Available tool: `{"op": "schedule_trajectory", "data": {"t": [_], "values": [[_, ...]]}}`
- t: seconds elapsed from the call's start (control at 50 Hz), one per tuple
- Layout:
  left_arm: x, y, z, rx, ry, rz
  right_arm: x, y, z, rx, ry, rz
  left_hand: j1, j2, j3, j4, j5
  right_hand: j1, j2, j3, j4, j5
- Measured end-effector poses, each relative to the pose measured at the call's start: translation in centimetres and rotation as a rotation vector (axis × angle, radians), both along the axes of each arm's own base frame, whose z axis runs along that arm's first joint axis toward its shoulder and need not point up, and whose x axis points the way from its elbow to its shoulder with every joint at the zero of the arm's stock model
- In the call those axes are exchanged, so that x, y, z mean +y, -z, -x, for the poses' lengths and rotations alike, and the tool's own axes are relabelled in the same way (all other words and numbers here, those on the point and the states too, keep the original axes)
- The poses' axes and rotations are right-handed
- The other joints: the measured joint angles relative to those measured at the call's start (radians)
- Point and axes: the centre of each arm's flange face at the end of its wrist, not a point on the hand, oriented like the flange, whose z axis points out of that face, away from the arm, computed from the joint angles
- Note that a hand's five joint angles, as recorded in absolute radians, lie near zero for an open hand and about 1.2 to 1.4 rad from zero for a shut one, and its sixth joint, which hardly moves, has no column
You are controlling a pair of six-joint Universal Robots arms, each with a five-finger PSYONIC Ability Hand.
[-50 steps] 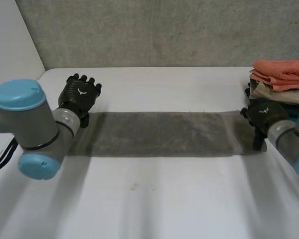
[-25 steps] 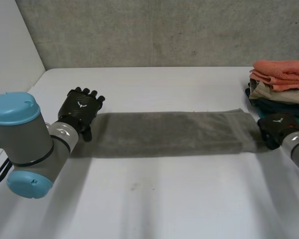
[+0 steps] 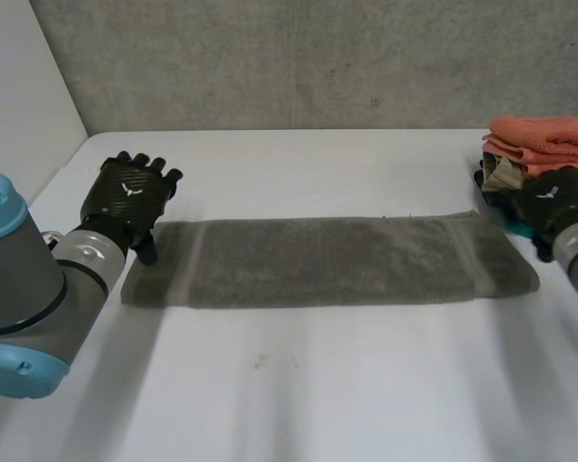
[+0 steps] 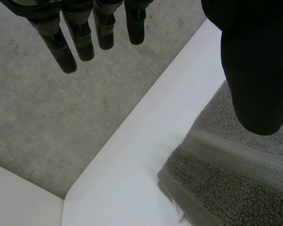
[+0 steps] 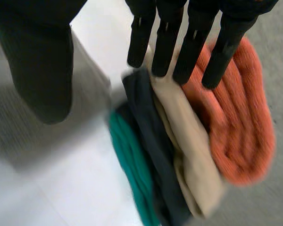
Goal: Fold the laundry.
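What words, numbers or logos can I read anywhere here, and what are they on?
No words or numbers can be read anywhere.
On the back of the left robot hand: a small white emblem, a sign with no letters.
On the back of the right robot hand: the same kind of white emblem, no letters.
At a corner of the grey towel: what looks like a small white tag, too small to read.

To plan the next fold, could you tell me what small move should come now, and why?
Probably lower the left hand onto the short end of the towel beside it and pinch it, ready to fold it across. The towel lies flat in a long strip, and the left hand and right hand are both open, holding nothing.
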Motion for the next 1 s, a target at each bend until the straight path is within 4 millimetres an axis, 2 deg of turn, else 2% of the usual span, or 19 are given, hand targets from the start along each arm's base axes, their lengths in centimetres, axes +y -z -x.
{"op": "schedule_trajectory", "data": {"t": [0.04, 0.12, 0.34, 0.52, 0.6, 0.62, 0.68, 0.72, 0.78, 0.86, 1.0], "values": [[0.1, 0.0, -0.2, 0.003, -0.003, -0.004, 0.7, 0.0, -0.8, -0.075, -0.015, -0.02, 0.0, 0.0, 0.0, 0.0, 0.0, -0.035, -0.044, -0.053, -0.054, -0.06], [0.4, 0.0, -0.3, 0.024, 0.004, -0.014, 1.2, 0.6, -1.3, -0.172, -0.028, -0.069, 0.0, 0.0, 0.0, 0.0, 0.0, -0.035, -0.045, -0.054, -0.057, -0.069], [0.7, -0.2, 0.1, 0.147, 0.041, -0.062, 0.2, 3.4, 1.9, -0.28, -0.015, -0.208, 0.0, 0.0, 0.0, 0.0, 0.0, -0.035, -0.045, -0.054, -0.057, -0.057], [0.8, -0.1, 0.1, 0.158, 0.042, -0.072, -0.3, 5.3, 2.3, -0.281, -0.02, -0.256, 0.0, 0.0, 0.0, 0.0, 0.0, -0.032, -0.04, -0.049, -0.053, -0.045], [0.7, -0.1, 0.1, 0.157, 0.04, -0.072, -0.5, 5.9, 2.3, -0.28, -0.021, -0.266, 0.0, 0.0, 0.0, 0.0, 0.0, 0.079, 0.076, 0.065, 0.064, 0.082], [0.7, 0.0, 0.1, 0.156, 0.04, -0.072, -0.6, 6.2, 2.3, -0.281, -0.021, -0.269, 0.0, 0.0, 0.0, 0.0, 0.0, 0.272, 0.28, 0.263, 0.26, 0.275], [0.7, -0.1, 0.1, 0.156, 0.04, -0.071, -0.9, 6.7, 2.3, -0.279, -0.018, -0.274, 0.0, 0.0, 0.0, 0.0, 0.0, 0.501, 0.526, 0.508, 0.507, 0.52], [0.7, -0.1, 0.1, 0.156, 0.04, -0.07, -1.1, 7.0, 2.5, -0.275, -0.009, -0.274, 0.0, 0.0, 0.0, 0.0, 0.0, 0.55, 0.614, 0.6, 0.602, 0.6], [0.7, -0.1, 0.1, 0.156, 0.041, -0.069, -1.4, 7.2, 3.2, -0.268, 0.021, -0.272, 0.0, 0.0, 0.0, 0.0, 0.0, 0.55, 0.618, 0.615, 0.625, 0.605], [0.8, -0.1, 0.2, 0.156, 0.043, -0.068, -1.9, 6.5, 4.8, -0.251, 0.085, -0.245, 0.0, 0.0, 0.0, 0.0, 0.0, 0.55, 0.618, 0.615, 0.626, 0.605], [1.0, -0.7, 0.1, 0.161, 0.043, -0.055, -2.5, 3.1, 7.9, -0.14, 0.161, -0.14, 0.0, 0.0, 0.0, 0.0, 0.0, 0.55, 0.618, 0.615, 0.626, 0.605]]}}
